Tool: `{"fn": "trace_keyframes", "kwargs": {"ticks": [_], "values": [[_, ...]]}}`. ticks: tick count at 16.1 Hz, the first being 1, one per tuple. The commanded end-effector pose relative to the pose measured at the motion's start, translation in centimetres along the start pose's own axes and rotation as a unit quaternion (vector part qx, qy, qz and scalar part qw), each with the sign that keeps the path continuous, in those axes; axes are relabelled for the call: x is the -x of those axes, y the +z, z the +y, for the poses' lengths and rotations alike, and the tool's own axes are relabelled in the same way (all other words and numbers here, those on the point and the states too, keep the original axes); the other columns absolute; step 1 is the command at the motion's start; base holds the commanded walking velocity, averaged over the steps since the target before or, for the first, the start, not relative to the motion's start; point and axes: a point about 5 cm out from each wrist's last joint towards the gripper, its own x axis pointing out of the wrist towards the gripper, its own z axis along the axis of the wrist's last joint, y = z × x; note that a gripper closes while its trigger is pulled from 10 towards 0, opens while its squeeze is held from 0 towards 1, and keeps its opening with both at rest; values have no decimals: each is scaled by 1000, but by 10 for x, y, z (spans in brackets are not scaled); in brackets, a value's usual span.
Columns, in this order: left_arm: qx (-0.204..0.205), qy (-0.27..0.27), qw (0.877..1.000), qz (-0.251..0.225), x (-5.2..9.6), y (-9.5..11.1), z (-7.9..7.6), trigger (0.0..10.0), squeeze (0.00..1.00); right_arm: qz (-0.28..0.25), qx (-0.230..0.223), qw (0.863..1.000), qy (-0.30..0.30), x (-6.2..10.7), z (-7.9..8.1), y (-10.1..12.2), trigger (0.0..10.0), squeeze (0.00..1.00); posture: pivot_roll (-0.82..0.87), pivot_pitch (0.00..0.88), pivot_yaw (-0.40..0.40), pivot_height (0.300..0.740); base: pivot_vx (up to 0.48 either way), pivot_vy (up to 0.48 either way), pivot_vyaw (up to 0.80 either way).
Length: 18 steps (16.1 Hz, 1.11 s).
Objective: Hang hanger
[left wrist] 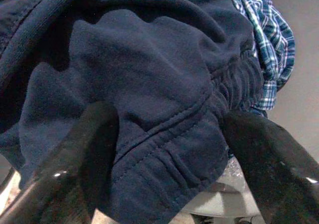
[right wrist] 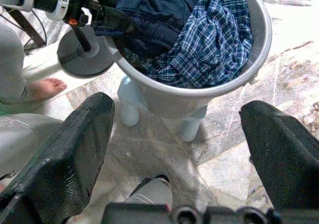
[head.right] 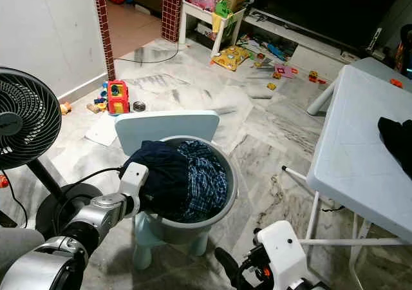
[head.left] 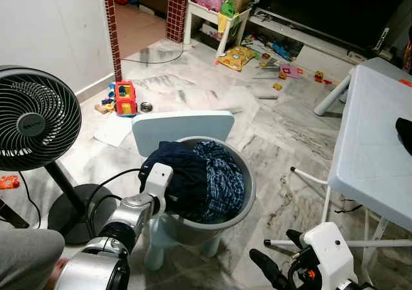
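The left claw (left wrist: 164, 149), fingers spread apart, presses into the navy garment (head.left: 183, 174) heaped with a plaid shirt (head.left: 222, 177) in the grey basin (head.left: 248, 196) on a pale stool (head.left: 183, 125), while the right claw (right wrist: 184, 149) hovers wide open near the table (head.left: 370, 142).

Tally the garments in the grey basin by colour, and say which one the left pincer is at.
Navy garment: 1, with the open left pincer reaching onto it
Blue plaid garment: 1
Total in the grey basin: 2 that can be made out
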Motion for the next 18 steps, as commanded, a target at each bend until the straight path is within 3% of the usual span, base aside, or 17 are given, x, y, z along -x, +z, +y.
{"fn": "trace_keyframes", "kwargs": {"ticks": [1,9,12,18], "values": [[10,-9,1000,9,-3,-2,-7,0,0,-2,9,1000,-5,4,-1,4,10000,0,-208,75,-189,740,0,0,0],[63,-35,997,-17,-3,13,-8,0,0,-2,5,1000,0,-12,-5,1,10000,0,-168,45,-152,740,0,0,0],[76,-36,996,-25,-2,19,-7,0,0,5,-3,1000,-16,-24,-11,-3,10000,0,-157,30,-139,740,0,0,0],[108,-47,992,-38,-2,27,-7,0,0,13,6,999,-40,-33,-18,-7,10000,0,-145,9,-132,740,0,0,0]]}}
